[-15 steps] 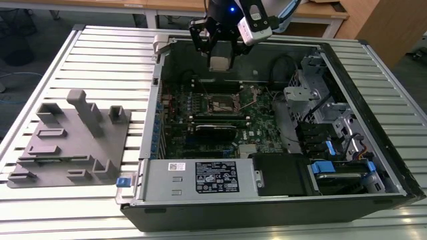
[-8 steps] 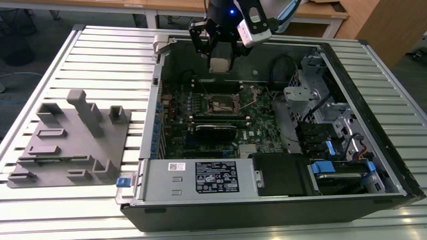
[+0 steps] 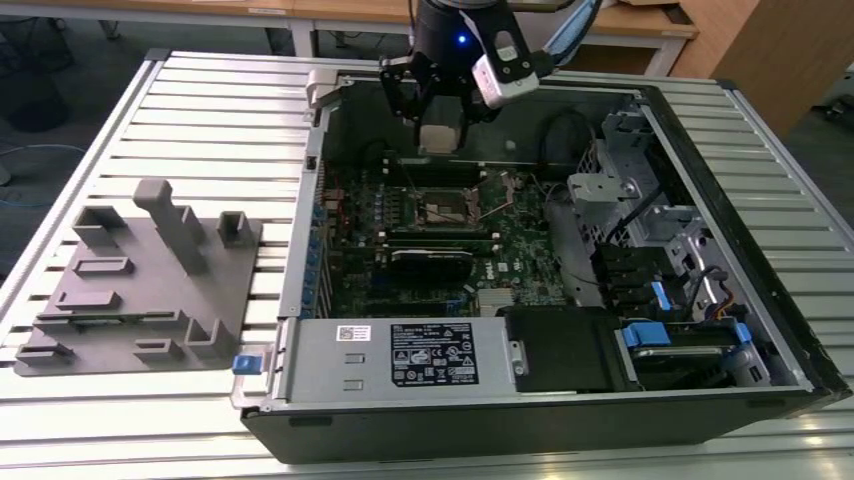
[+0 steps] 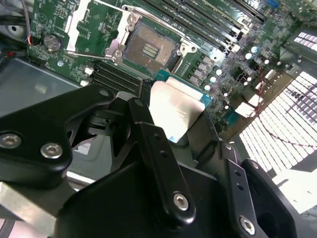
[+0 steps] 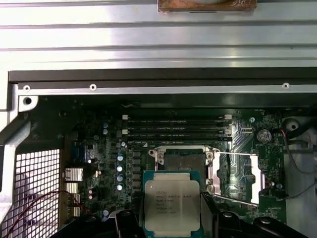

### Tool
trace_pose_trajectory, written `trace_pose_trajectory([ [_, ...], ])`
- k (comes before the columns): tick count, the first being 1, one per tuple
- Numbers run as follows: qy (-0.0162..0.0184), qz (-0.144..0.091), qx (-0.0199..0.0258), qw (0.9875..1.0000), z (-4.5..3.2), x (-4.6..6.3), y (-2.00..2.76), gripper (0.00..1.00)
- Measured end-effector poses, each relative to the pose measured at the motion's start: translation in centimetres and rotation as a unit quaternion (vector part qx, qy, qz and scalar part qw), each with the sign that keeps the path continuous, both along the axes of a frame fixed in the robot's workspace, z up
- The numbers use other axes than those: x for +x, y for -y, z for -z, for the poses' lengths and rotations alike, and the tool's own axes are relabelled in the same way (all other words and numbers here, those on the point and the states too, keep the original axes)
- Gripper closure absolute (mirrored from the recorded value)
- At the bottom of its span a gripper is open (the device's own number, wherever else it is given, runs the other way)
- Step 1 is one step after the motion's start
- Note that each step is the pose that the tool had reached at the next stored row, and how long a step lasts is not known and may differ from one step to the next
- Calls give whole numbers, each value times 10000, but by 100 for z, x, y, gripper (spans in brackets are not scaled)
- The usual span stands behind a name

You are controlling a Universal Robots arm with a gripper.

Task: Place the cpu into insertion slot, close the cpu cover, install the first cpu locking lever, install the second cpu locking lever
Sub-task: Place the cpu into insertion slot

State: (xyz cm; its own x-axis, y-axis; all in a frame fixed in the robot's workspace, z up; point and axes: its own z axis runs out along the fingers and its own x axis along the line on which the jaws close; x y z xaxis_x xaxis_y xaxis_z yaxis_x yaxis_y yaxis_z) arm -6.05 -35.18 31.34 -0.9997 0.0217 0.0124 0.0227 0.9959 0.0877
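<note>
Slatted aluminium table (image 3: 200, 110) is seen carrying an open PC tower case (image 3: 534, 435), laid on its side across the ctr and right of the exterior view. At lower left of that frame a grey fixture tray (image 3: 147, 290) w/ upright blocks is set on the slats, just beside the case. A PSU (image 3: 400, 355) w/ a white label is mounted along the case's lower edge in the frame. Blue latches (image 3: 654, 335) are seen at lower right.

The gripper (image 3: 441, 135) is held at upper ctr of the exterior view, above the green mobo (image 3: 514, 250) and apart from it. The cpu (image 5: 172, 204) is pinched by two opposite edges between the black fingers (image 5: 125, 220), its metal top turned to the first wrist view's camera. In the second wrist view the cpu (image 4: 173, 106) is seen clamped in the gripper (image 4: 176, 126).

The insertion slot (image 5: 184, 161) is left uncovered, w/ nothing seated in it. In the exterior view the insertion slot (image 3: 446, 209) is found just below the gripper in the frame. The cpu is held clear of it, not yet seated. The cpu cover (image 5: 254, 178) is swung open to one side of the slot. RAM slots (image 5: 176, 128) are laid alongside the slot.
</note>
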Motion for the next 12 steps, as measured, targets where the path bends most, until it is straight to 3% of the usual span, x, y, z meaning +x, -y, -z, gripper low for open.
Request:
trace_pose_trajectory([
  [12,2,-4,0,10000,171,81,0,46],
])
